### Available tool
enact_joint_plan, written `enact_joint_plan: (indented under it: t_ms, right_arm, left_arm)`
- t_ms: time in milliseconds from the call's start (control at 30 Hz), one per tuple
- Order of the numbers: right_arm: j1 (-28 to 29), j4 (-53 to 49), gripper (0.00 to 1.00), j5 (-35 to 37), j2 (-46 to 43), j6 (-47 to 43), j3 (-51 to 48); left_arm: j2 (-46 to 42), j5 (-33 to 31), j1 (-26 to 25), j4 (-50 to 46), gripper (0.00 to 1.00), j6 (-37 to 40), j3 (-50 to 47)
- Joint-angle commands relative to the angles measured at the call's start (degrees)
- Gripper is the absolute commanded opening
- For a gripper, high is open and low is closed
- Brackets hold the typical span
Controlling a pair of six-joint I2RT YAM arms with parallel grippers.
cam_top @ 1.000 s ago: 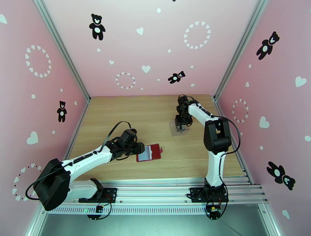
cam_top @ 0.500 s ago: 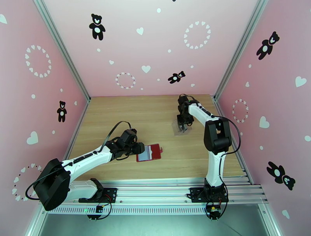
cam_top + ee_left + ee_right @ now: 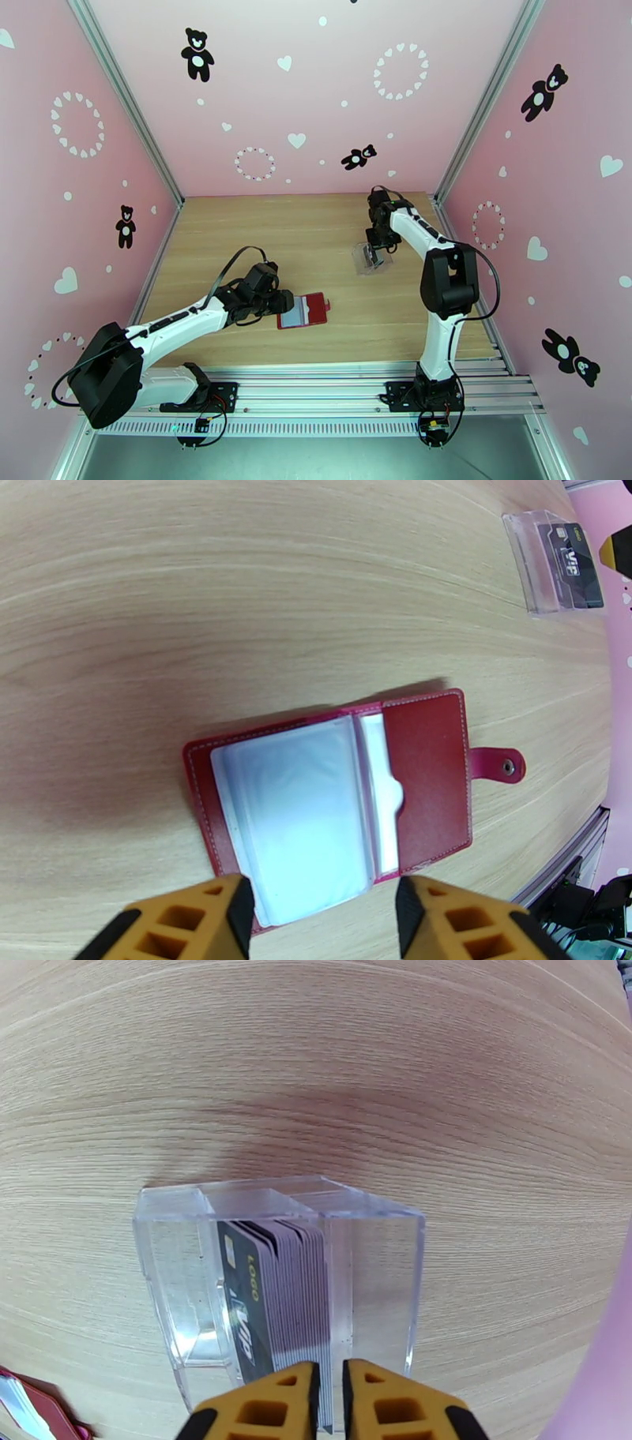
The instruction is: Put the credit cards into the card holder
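Thin plastic, stiff and slick I judge, the credit cards [image 3: 265, 1291] stand packed in a clear box [image 3: 379, 1276] toward the tabletop's [image 3: 300, 229] right edge, best pinched singly by the top; whether my right gripper [image 3: 330, 1402] holds one I cannot tell, while my left gripper [image 3: 320, 918] gapes over the card holder [image 3: 426, 780].

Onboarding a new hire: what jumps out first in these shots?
The red card holder lies open on the wood table mid-scene, pale sleeves up, with the left gripper open at its edge. Further back right, a clear box holds a stack of dark credit cards, with the right gripper nearly closed at their edge.
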Motion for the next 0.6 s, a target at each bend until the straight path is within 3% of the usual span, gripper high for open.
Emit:
enact_joint_plan:
  t_ms: [0,33,100,567]
  right_arm:
    - [0.0,-0.3,0.36,-2.4,-1.3,-0.4,-0.8]
    - [0.0,0.1,0.43,-3.8,-1.3,-0.4,-0.9]
    - [0.0,0.2,0.47,-5.5,-0.8,-0.4,-0.8]
    - [-0.4,0.0,0.48,-4.9,4.3,-0.5,-0.4]
  left_arm:
    - [-0.5,0.2,0.4,-0.8,0.53,-0.7,0.0]
    - [-0.6,0.3,0.4,-0.8,0.53,-0.7,0.0]
    - [-0.6,0.3,0.4,-0.8,0.53,-0.7,0.0]
    - [-0.5,0.3,0.4,-0.6,0.53,-0.7,-0.2]
